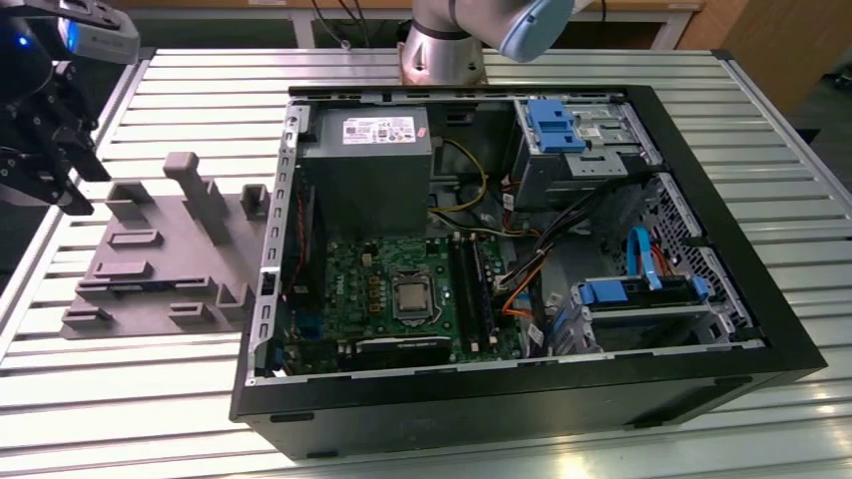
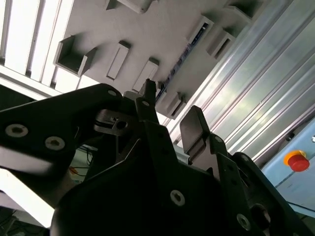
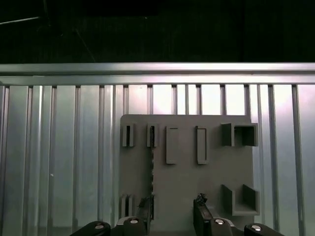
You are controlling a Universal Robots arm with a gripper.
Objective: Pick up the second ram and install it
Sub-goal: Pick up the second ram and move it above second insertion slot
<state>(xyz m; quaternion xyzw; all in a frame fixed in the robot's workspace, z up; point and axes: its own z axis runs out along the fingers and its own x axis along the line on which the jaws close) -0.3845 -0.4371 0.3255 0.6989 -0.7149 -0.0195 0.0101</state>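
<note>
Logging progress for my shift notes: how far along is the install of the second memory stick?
Done: nothing that shows. In hand: the open black gripper hovers above the grey plastic fixture plate, holding nothing; the thin dark blackish-green ram strip stands on edge in its holders. Left: the pickup, and the seating in the green motherboard inside the open black computer case.

The slatted table (image 1: 200, 80) bears a grey fixture (image 1: 147, 287) and a computer case (image 1: 533, 401).

Matt plastic fixture (image 3: 184, 191), glossy metal table (image 3: 49, 147)
</note>
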